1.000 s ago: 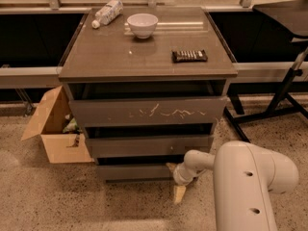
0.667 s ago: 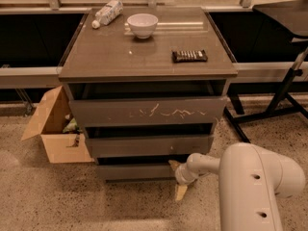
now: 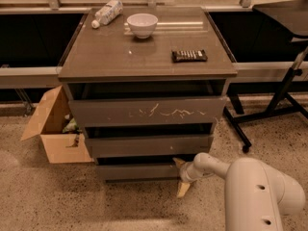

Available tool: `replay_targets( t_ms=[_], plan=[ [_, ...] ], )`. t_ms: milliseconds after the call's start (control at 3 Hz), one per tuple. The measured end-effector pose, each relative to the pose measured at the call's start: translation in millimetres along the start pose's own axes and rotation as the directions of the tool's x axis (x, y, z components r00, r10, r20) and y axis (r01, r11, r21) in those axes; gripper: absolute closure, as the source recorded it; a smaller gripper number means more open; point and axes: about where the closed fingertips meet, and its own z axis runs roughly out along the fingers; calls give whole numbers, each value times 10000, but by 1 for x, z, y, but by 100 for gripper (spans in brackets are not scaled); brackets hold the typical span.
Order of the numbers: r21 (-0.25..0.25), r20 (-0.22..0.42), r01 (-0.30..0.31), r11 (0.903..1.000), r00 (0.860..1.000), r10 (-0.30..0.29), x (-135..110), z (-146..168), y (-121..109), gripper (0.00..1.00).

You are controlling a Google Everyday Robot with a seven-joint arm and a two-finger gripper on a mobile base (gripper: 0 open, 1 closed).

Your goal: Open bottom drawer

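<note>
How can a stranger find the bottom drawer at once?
Look at the grey-brown cabinet carrying a white bowl. The bottom drawer is its lowest front, nearest the floor, with the gripper at its right end. Unlike the top front, it has no white scratches.

Our white arm (image 3: 255,186) reaches in from the near right corner, its bulky link tapering to a slim wrist (image 3: 207,165) that points left. Our gripper (image 3: 179,177) sits low, just right of centre, its two tan fingers (image 3: 183,188) spread apart, one above the other.
</note>
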Motion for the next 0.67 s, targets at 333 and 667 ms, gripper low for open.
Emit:
replay_targets(
  t_ms=[333,667],
  plan=[
    [28,81,-255,9997,9996,254,12,10,-10,0],
    [-65,127,-432,9990,9990,433,20,20,-18,0]
  ],
)
